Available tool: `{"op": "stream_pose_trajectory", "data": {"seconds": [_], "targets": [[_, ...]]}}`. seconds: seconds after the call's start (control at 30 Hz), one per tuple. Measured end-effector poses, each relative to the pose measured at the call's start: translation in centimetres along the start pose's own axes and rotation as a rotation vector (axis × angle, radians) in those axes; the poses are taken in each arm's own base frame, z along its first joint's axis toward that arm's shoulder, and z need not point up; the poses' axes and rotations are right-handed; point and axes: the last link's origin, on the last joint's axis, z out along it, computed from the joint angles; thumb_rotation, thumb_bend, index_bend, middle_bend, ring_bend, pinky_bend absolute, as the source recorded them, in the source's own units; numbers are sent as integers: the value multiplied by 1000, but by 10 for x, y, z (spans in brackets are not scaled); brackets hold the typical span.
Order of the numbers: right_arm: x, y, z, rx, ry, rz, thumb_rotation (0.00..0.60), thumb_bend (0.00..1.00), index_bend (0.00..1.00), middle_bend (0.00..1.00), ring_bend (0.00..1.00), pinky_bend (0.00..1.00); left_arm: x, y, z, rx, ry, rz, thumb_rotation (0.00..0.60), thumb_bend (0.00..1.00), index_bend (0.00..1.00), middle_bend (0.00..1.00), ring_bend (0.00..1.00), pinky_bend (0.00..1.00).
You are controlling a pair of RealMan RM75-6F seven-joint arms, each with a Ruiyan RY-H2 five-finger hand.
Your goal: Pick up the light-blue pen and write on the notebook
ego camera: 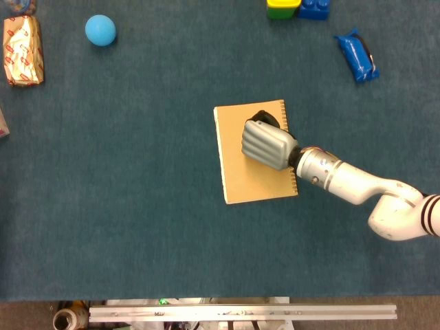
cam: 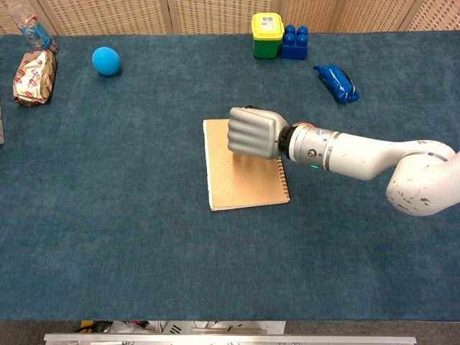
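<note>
Counter covered edge to edge in dark teal carpet-like fabric, evenly lit, with soft shadows. Behind its far edge, a wall of tan perforated panels divided by pale vertical strips. Along the near edge, a silver aluminium rail.

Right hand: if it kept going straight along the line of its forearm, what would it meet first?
The right hand points toward the robot's left across the notebook. That line slopes down and would meet the notebook's page first. The hand's height above the page is unclear.
</note>
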Motion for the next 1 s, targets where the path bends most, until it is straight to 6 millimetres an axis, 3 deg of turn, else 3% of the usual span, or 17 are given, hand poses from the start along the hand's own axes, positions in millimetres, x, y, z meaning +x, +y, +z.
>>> {"op": "stream_pose_trajectory", "data": {"seconds": [0.37,0.57,1.0], "targets": [[4,-5,-2,-20,12,13,600,409,669,1000,1000,1000,0,-1,-1,2,2,1,600,343,197,273,227,122],[5,-6,-2,-20,17,13,600,405,613,1000,1000,1000,0,-2,-1,2,1,2,600,343,196,273,227,122],[7,-6,-2,-49,28,51,600,215,499,1000,1000,1000,0,-3,-1,2,1,1,600,343,195,273,227,122]]}}
